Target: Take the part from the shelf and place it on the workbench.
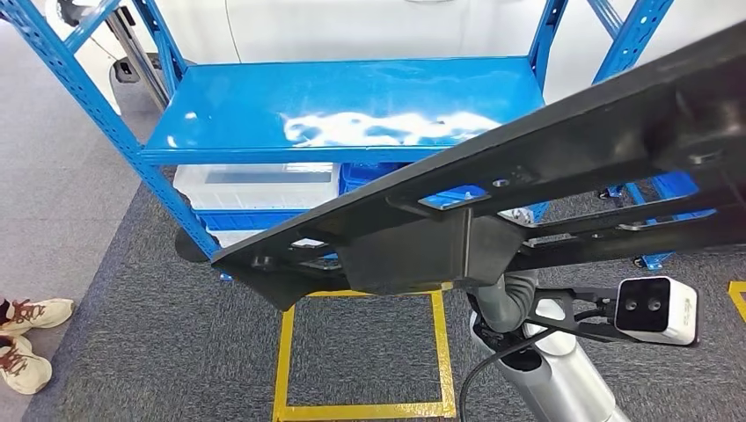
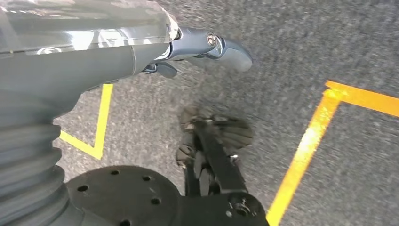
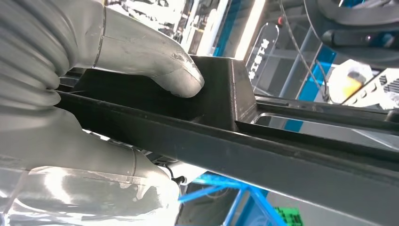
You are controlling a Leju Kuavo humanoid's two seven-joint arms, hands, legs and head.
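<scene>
A long, flat black part (image 1: 563, 149) with cut-outs and a boxy bracket underneath stretches slantwise across the head view, in front of the blue shelf (image 1: 352, 97). My right hand (image 3: 141, 61) grips the part (image 3: 282, 155) at its bracket, thumb pressed on one side and the palm under the rail. In the head view the part hides most of that hand, and the silver right arm (image 1: 554, 369) rises to it from below. My left hand (image 2: 202, 47) hangs over the grey carpet and holds nothing, its thumb sticking out.
The shelf's top board is bare and glossy. Under it sit a white translucent bin (image 1: 255, 185) and blue bins (image 1: 387, 171). A yellow tape square (image 1: 361, 409) marks the carpet before the shelf. A person's shoes (image 1: 26, 338) stand at the left edge.
</scene>
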